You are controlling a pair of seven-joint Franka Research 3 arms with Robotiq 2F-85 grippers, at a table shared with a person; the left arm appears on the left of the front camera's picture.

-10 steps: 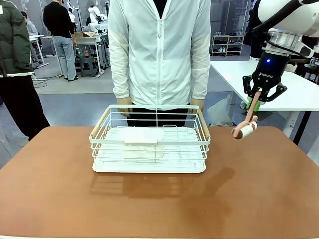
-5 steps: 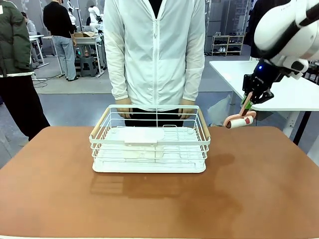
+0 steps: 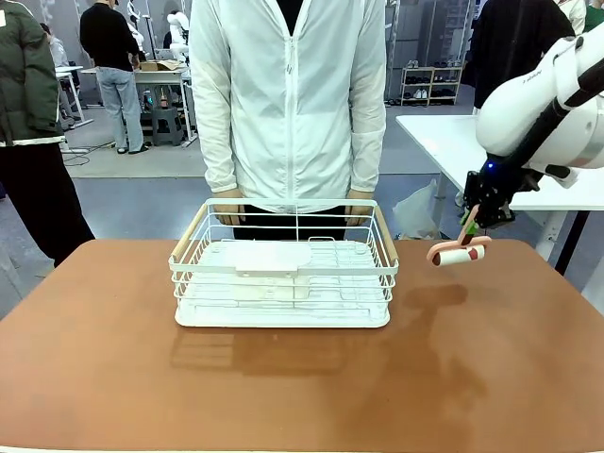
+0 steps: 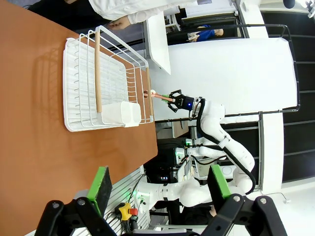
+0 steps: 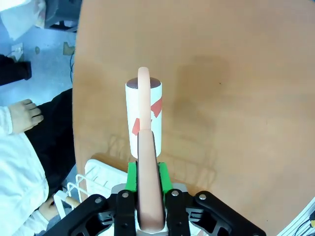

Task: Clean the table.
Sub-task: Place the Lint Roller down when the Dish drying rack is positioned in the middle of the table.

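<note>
Front view: right pincer pinches the pink handle of a lint roller, hanging over the far right edge of the reddish-brown bench. A white wire basket sits mid-bench toward the far edge. Left pincer is spread wide, holding nothing.

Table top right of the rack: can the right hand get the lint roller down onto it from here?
Probably yes. The right hand is shut on the lint roller, which hangs above the table at its far right edge. The white rack sits apart toward the middle, leaving bare surface below.
</note>
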